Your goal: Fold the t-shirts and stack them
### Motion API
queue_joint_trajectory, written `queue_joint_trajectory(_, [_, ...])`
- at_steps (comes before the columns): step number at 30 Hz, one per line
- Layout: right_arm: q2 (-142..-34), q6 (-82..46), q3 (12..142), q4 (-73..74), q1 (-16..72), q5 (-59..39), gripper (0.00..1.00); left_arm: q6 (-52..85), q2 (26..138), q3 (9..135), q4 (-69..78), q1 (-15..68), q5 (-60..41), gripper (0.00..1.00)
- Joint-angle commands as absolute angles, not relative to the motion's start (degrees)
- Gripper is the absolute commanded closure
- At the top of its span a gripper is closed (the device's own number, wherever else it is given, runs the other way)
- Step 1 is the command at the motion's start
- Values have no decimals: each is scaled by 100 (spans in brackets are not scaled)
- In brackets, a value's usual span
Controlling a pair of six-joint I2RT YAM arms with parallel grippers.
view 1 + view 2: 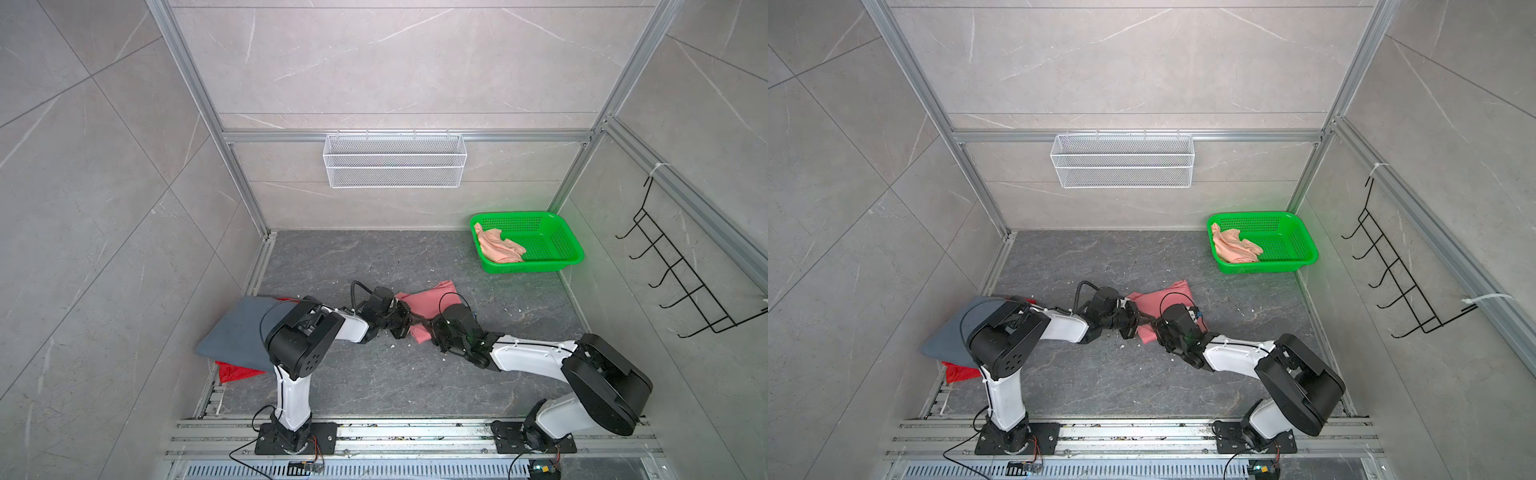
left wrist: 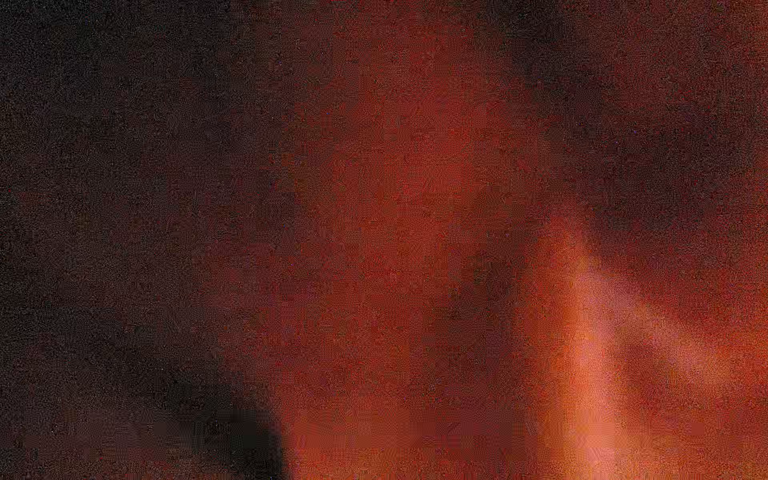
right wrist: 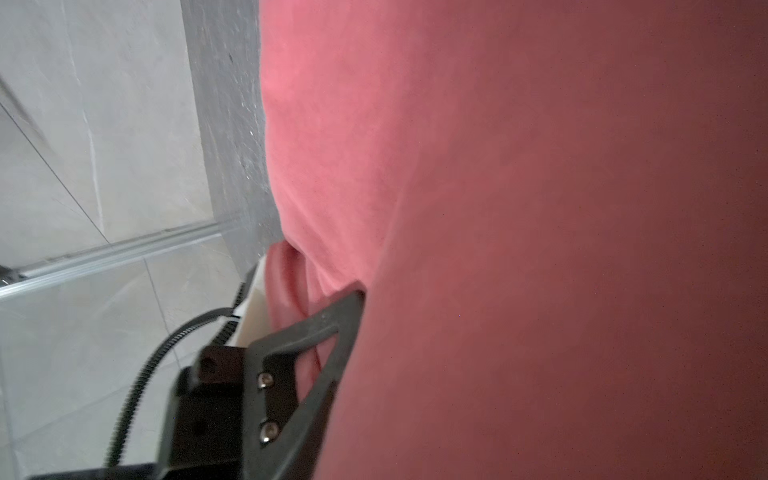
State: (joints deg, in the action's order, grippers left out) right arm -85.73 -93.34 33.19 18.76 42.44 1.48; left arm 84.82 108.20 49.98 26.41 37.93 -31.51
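The coral pink shirt [image 1: 428, 300] looks soft and floppy; we'd pinch its near edge. We cannot tell if left gripper [image 1: 412, 321] or right gripper [image 1: 432, 330] squeezes.

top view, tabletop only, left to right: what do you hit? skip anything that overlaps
slate grey-blue t-shirt → coral pink t-shirt → green basket
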Motion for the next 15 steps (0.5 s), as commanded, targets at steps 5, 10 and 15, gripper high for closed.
queue_joint_trajectory(5, [-7621, -7971, 3394, 524, 4427, 309, 40, 4945, 9986, 6415, -2313, 3579, -2478, 100])
queue_joint_trajectory(10, [-6391, -6916, 3701, -1002, 4553, 621, 34, 2936, 9779, 7426, -5264, 3551, -308, 100])
queue_joint_trajectory(15, [-5376, -6498, 3848, -1993, 4569, 1237, 33, 2414, 9365, 7724, -6755, 3540, 1920, 100])
